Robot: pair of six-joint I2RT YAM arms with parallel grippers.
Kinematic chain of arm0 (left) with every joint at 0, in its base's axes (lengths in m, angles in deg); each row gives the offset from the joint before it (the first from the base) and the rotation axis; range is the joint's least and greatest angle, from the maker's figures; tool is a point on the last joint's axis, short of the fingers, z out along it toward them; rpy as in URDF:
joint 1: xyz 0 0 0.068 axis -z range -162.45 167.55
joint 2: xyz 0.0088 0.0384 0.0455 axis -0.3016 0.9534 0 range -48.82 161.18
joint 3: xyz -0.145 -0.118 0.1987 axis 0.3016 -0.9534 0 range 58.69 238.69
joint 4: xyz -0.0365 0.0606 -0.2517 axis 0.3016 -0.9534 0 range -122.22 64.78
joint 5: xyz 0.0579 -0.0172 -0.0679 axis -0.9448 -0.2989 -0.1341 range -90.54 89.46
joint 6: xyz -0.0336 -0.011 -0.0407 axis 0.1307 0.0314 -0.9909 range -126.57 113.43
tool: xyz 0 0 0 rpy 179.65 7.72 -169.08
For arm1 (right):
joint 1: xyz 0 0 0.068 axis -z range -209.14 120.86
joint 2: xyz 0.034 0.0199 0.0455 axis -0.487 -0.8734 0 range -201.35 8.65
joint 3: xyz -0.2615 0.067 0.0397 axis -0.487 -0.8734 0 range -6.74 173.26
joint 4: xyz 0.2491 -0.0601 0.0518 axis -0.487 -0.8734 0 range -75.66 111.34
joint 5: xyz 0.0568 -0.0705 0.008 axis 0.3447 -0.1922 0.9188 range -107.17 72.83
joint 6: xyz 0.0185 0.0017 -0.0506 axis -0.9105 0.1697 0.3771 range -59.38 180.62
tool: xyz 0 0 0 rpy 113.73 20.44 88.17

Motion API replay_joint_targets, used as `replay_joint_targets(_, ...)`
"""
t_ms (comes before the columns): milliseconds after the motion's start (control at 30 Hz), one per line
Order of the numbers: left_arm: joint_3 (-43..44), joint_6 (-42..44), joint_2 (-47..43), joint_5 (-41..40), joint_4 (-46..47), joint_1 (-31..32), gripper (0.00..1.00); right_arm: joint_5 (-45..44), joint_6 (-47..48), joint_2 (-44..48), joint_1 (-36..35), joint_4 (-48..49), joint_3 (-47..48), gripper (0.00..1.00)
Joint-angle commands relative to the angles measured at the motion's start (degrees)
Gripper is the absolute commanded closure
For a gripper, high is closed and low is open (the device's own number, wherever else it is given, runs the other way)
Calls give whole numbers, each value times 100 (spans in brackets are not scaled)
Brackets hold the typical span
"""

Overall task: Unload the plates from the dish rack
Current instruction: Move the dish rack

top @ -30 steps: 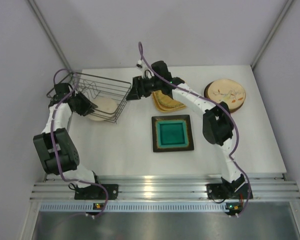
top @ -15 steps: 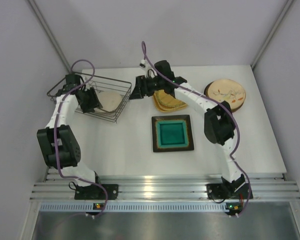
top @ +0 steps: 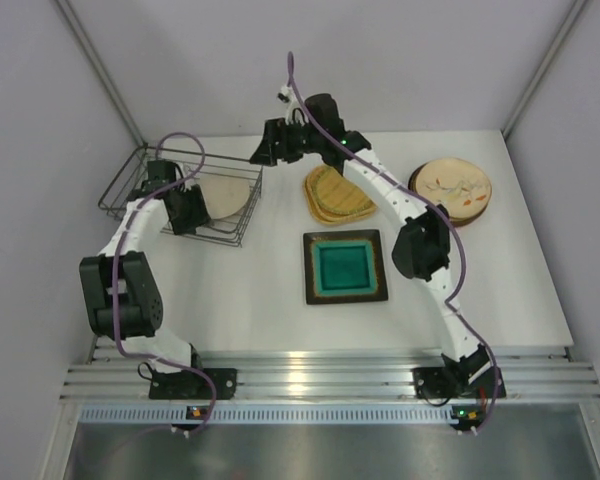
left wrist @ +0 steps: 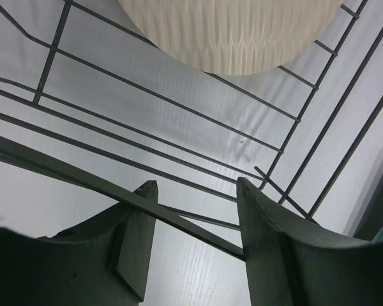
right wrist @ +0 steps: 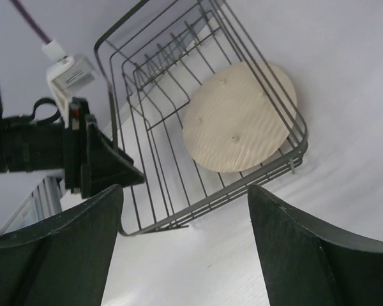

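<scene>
Dark wire dish rack (top: 130, 185), far left on the desk (top: 480, 280), holds a cream round plate (top: 228, 197). I see my left end effector (left wrist: 196, 191) parted over a rack wire, right end effector (right wrist: 185, 191) spread wide, empty.

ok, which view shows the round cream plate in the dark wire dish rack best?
Right wrist: the whole round cream plate is in plain sight inside the dark wire dish rack, crossed only by thin wires. Top external shows it small and far off. Left wrist catches only one curved edge at the frame's top.
</scene>
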Motion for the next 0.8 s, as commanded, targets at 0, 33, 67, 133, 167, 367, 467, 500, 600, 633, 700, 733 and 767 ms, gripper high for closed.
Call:
replay_joint_targets(0, -376, 1357, -337, 2294, 282, 991, 100, -817, -484, -436, -54, -126, 297, 22)
replay_joint_targets(33, -429, 1356, -408, 2329, 335, 992, 100, -1018, -563, -550, -55, -82, 297, 23)
replay_joint_targets(67, -525, 1104, -470, 2346, 397, 983, 100, -1081, -642, -594, -89, -4, 280, 23)
replay_joint_targets(133, -622, 883, -654, 2591, 607, 992, 100, -1213, -686, -726, -177, 102, 297, 23)
replay_joint_targets(167, -675, 830, -724, 2662, 652, 1009, 100, -1249, -722, -761, -221, 137, 323, 23)
replay_joint_targets(367, -1017, 618, -1076, 2803, 836, 1501, 100, -1925, -1019, -972, -634, 349, 350, 23)
replay_joint_targets(467, -1280, 460, -1243, 2603, 1003, 1607, 100, -2277, -1344, -1139, -757, 393, 341, 28)
replay_joint_targets(500, -1334, 399, -1313, 2410, 1047, 1607, 100, -2347, -1433, -1201, -784, 384, 350, 29)
replay_joint_targets(600, -1466, 74, -1629, 1629, 1109, 1528, 100, -2383, -1636, -1403, -845, 305, 376, 36)
replay_joint_targets(633, -1501, -153, -1761, 1452, 1153, 1475, 100, -2409, -1653, -1464, -854, 209, 394, 44)
replay_joint_targets(700, -1650, -426, -2174, 900, 1328, 1265, 100, -2470, -1645, -1447, -846, 94, 368, 56)
replay_joint_targets(733, -1712, -637, -2297, 688, 1329, 1186, 100, -2497, -1575, -1412, -837, -19, 315, 71)
replay_joint_targets(767, -1721, -708, -2507, 451, 1303, 1046, 100, -2523, -1531, -1360, -828, -64, 271, 79)
